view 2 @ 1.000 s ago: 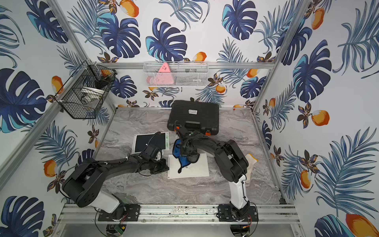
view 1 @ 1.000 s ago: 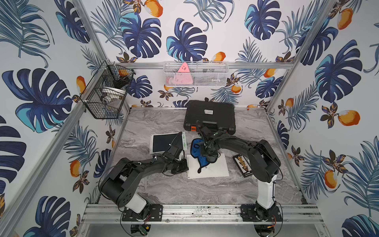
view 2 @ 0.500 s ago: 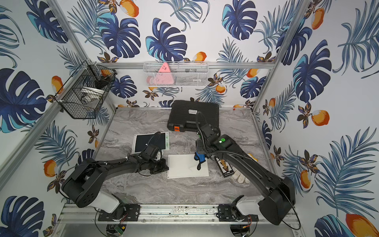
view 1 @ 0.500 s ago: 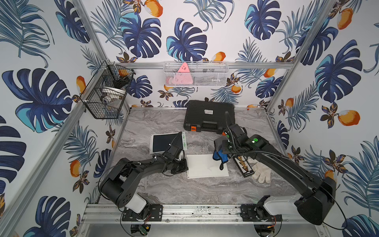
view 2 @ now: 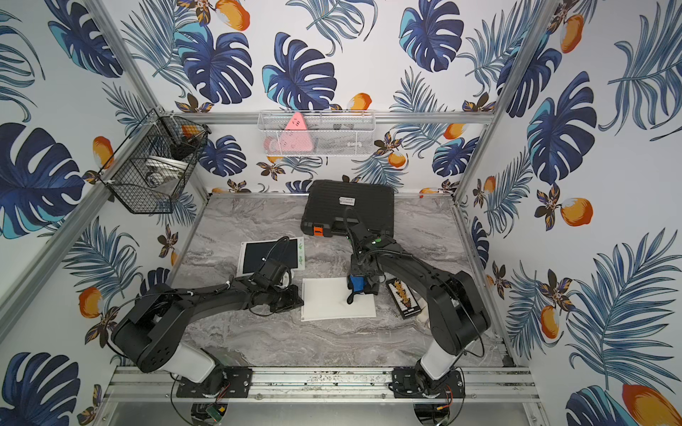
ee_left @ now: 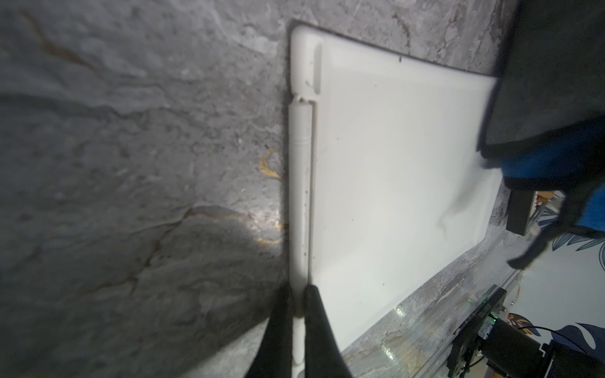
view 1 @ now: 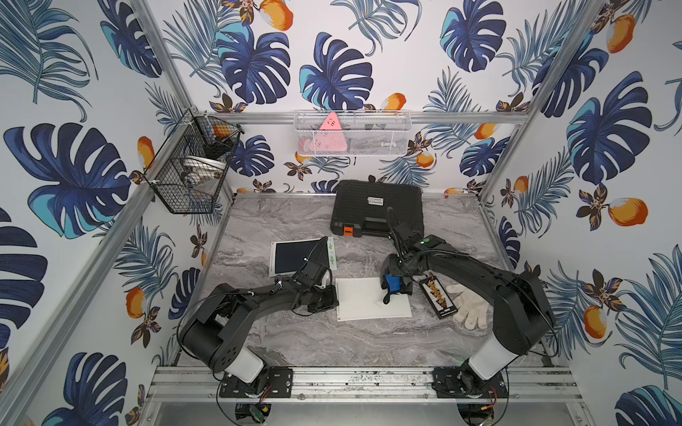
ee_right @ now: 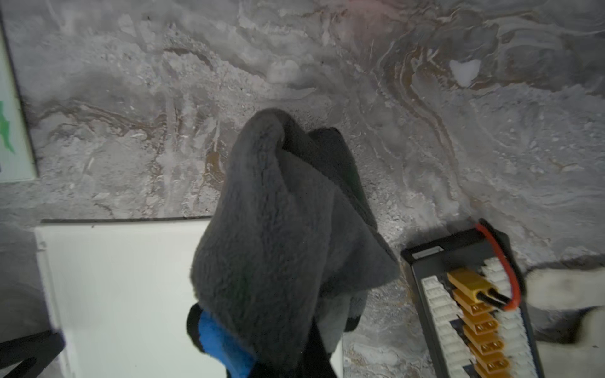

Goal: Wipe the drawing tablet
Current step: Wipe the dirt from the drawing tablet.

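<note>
Progress prob. mid-wipe: drawing tablet [view 1: 363, 308] flat on tabletop [view 1: 295, 339] centre, left end effector [ee_left: 297, 315] pinching its edge, right end effector [view 1: 398, 280] clamping cloth [ee_right: 278, 229] at far-right corner. Most of surface prob. still to do.

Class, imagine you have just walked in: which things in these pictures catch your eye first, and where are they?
The white drawing tablet lies mid-table, with the left gripper pinching its left edge, jaws shut. The right gripper holds a blue-and-grey cloth at its far right corner. Loud leaf wallpaper surrounds everything.
</note>
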Robot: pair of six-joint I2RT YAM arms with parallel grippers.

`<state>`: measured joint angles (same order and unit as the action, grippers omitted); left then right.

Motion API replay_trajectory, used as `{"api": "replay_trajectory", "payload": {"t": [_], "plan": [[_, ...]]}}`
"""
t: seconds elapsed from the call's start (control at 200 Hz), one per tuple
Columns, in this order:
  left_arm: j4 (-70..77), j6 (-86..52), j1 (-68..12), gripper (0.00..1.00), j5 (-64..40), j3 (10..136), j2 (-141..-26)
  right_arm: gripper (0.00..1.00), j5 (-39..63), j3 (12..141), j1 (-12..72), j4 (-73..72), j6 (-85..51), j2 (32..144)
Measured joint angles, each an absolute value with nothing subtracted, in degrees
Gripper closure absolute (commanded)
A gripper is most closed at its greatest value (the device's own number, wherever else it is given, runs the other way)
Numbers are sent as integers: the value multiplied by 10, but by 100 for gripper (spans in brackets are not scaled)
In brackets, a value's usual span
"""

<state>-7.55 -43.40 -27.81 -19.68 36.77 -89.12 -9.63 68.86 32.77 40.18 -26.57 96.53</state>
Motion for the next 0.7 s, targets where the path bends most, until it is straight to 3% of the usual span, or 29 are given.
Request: {"api": "replay_trajectory", "payload": {"t": [0.19,0.355,0.435,0.621,0.656,0.701], "plan": [[-75,-434,-278,93,-197,367,-892,45,-98,660,316,400,-265,991],[-75,-434,-277,93,-199,367,-893,39,-93,662,305,391,-263,1035],[-75,-434,-277,93,-199,367,-893,49,-90,671,303,393,-262,1058],[-75,-434,-277,93,-199,367,-893,95,-92,682,299,385,-264,1068],[-75,-434,-277,93,-199,367,-893,100,-94,677,298,381,-265,1062],[-74,-434,-277,93,-199,366,-893,100,-97,668,298,373,-266,1052]]}}
